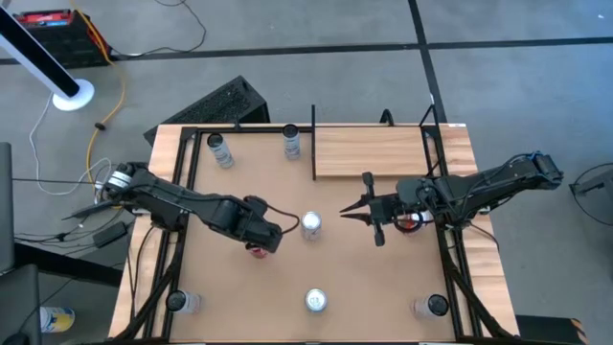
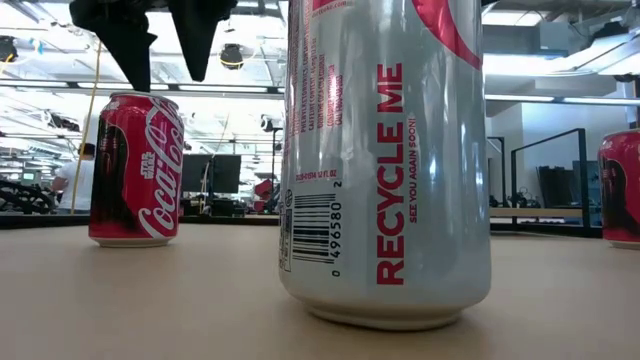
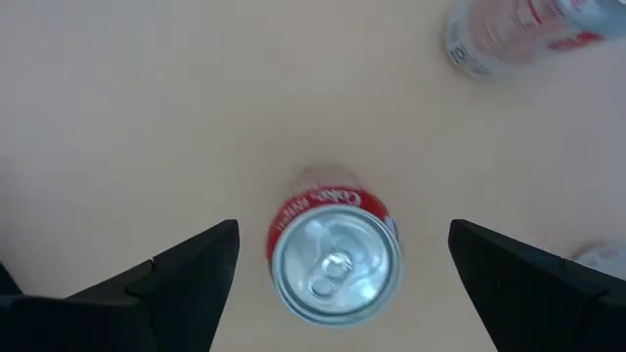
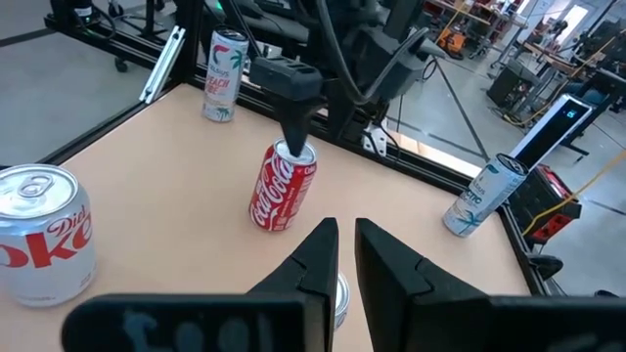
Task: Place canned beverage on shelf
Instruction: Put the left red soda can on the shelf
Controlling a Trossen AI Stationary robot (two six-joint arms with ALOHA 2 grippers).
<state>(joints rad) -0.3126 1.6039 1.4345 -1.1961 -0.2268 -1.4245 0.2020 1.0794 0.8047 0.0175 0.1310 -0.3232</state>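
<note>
While the left gripper hangs with its fingers spread wide, a red Coca-Cola can stands upright on the table directly beneath it, between the two fingertips and touching neither. Its silver top faces up, near the table's middle toward the left edge. Some way to its right and nearer the front edge stands a silver Diet Coke can, printed "RECYCLE ME" with "SEE YOU AGAIN SOON!" beneath. Well apart, at the far right corner, lies the pale wooden shelf. The right gripper hovers near the Diet Coke can, fingers nearly together and holding nothing.
</note>
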